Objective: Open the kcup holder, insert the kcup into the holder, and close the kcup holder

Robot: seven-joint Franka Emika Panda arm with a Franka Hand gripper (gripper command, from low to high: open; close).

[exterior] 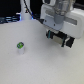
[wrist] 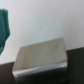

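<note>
The gripper (exterior: pixel 60 39) hangs low over the white desk (exterior: pixel 35 62) toward the exterior view's right, and its fingers (exterior: pixel 52 36) look dark and blurred. They seem to stand a little apart with nothing between them, though the picture is too soft to be sure. Behind them something dark blends with the hand, so I cannot say from this view whether that is the kcup holder or part of the arm.

The kcup (exterior: pixel 20 47) stands upright on the desk, well apart from the fingers, off toward the exterior view's left and slightly nearer the camera. Its green top faces up, so its long axis is vertical.

The wrist view shows what the exterior view does not: a flat box top (wrist: pixel 40 56), probably the kcup holder, catching light, lying close under the hand. No handle or tray can be made out there. The kcup is not in the wrist view, nor are the fingers. A green shape (wrist: pixel 5 25) at one edge cannot be identified.

Judging by this, opening the holder comes first; the fingers are far nearer to it than to the pod.
</note>
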